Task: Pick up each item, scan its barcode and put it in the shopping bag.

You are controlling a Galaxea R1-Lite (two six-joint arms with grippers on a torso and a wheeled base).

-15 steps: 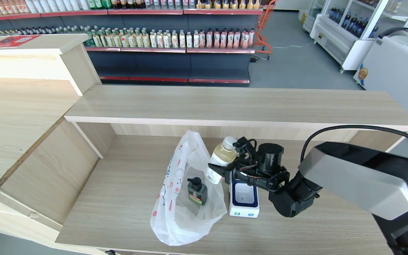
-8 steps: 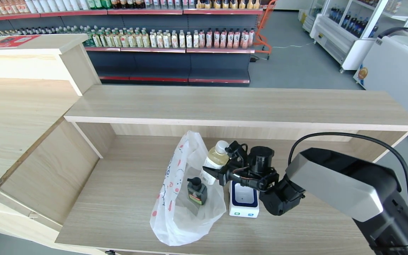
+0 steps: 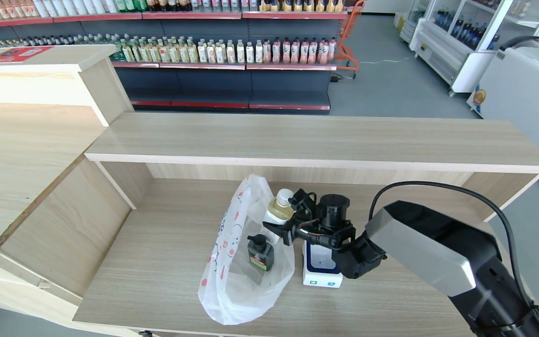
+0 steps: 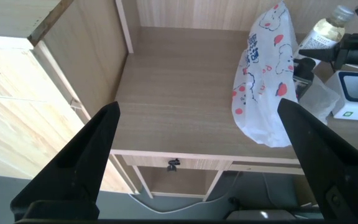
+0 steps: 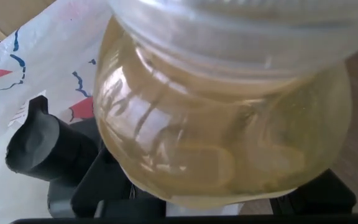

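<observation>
At the mouth of the shopping bag, our right tool clamps the bottle mid-body; we judge it liquid-heavy, stiff, slippery.

I've got head cam looking down at the counter; left wrist cam farther back, sharing the bag; right wrist cam right against the bottle.

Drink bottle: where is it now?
Head view, centre: the drink bottle is held in the right end effector, over the right edge of the shopping bag, beside the white scanner.
</observation>
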